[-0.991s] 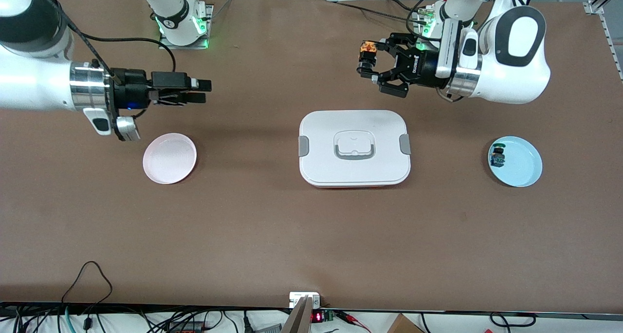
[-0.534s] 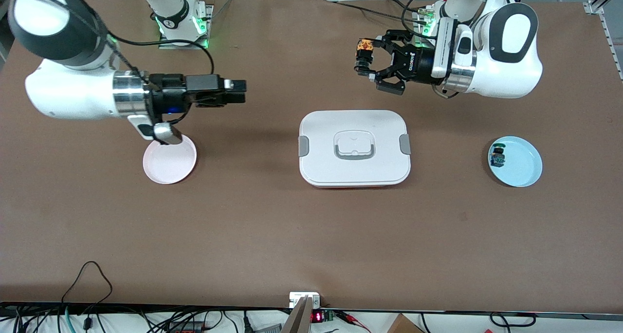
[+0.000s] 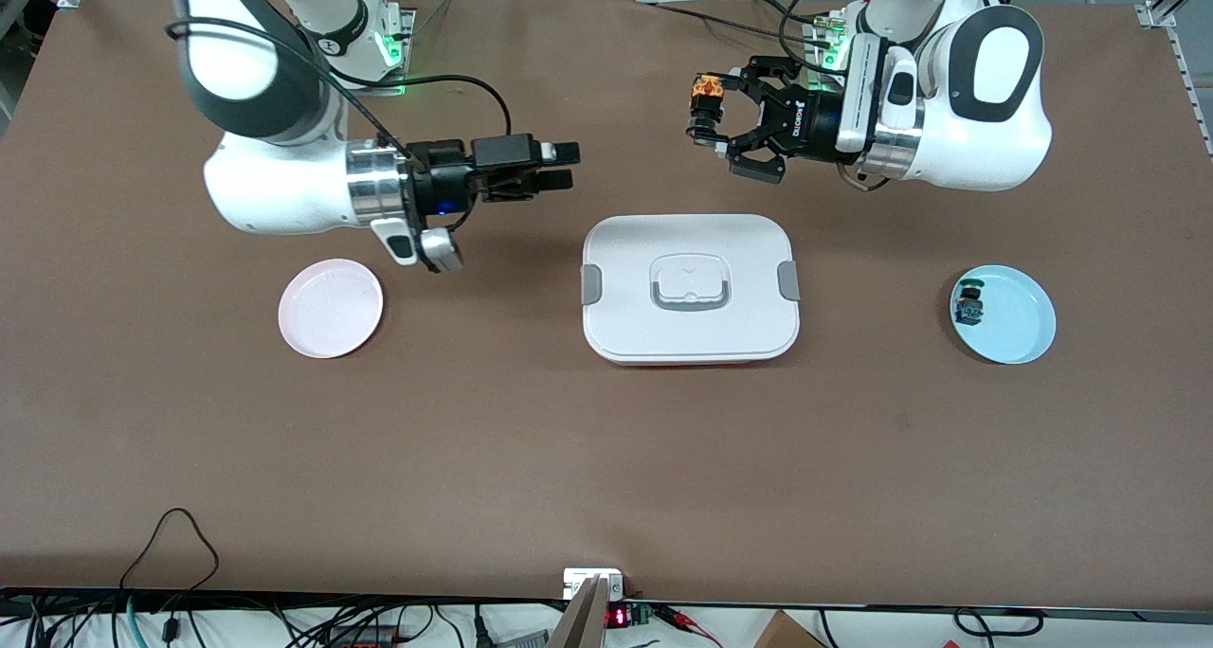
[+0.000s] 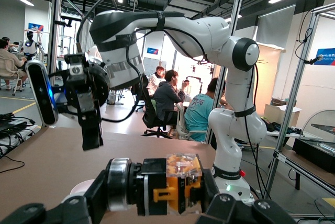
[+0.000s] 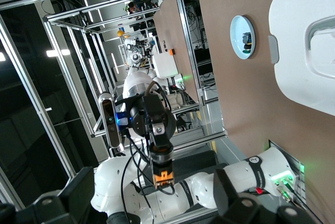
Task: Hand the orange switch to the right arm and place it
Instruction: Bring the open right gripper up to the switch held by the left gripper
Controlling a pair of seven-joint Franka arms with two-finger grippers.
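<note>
Front view, left to right: round pink plate point(image 3: 331, 308) sits bare, pale blue plate point(image 3: 1004, 314) holds a green-capped switch point(image 3: 968, 304), white lidded box point(image 3: 690, 288) between. Higher up, left gripper point(image 3: 713, 127) pinches the tiny orange switch point(image 3: 706, 90) sideways, presumably offering it to the wide-open right gripper point(image 3: 562, 166)
</note>
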